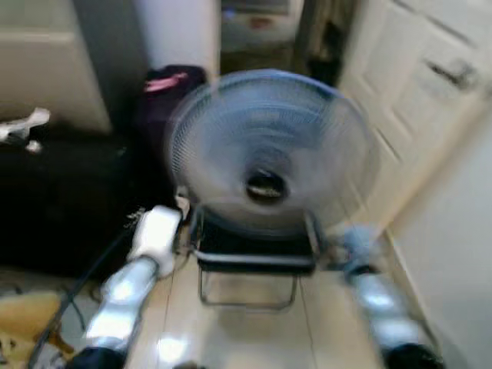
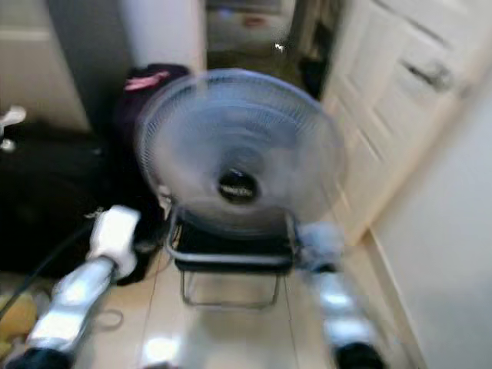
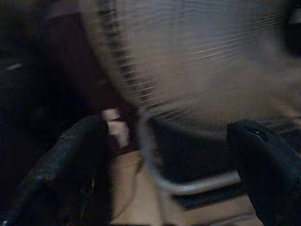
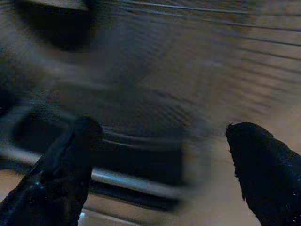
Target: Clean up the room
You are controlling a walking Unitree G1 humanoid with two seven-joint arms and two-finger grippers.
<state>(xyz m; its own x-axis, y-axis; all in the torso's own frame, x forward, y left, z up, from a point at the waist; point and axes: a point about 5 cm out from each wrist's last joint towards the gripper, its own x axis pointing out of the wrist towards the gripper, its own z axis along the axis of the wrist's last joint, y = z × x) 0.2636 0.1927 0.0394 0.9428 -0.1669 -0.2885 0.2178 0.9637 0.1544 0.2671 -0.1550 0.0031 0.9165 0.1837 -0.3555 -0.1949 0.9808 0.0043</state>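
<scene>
The pictures are blurred. In the centre of the head views stands a round floor fan [image 1: 265,154] with a pale wire grille and a dark hub, tilted a little backward. It sits in a dark metal frame stand [image 1: 254,265] that rests on the pale tiled floor [image 1: 238,338].

Both silver arms reach forward from the lower edge of the frame, one on each side of the stand. The left arm [image 1: 131,296] ends at the lower left edge of the fan, the right arm [image 1: 380,304] at its lower right edge.

In the left wrist view the left gripper [image 3: 169,141] has its two black fingers [image 3: 70,160] spread wide, with the grille edge and a bar of the stand between them; whether they touch it I cannot tell. In the right wrist view the right gripper [image 4: 162,141] is also spread wide, and its fingers [image 4: 66,160] frame the grille and a metal bar, with nothing held.

At the left of the frame is a large black piece of furniture [image 1: 61,200]. Behind the fan, upper left, lies a dark bag with a pink strap [image 1: 169,81]. A white panelled door [image 1: 415,115] takes the upper right. A black cable [image 1: 77,296] runs over the floor in the lower left, near something yellow [image 1: 23,319].
</scene>
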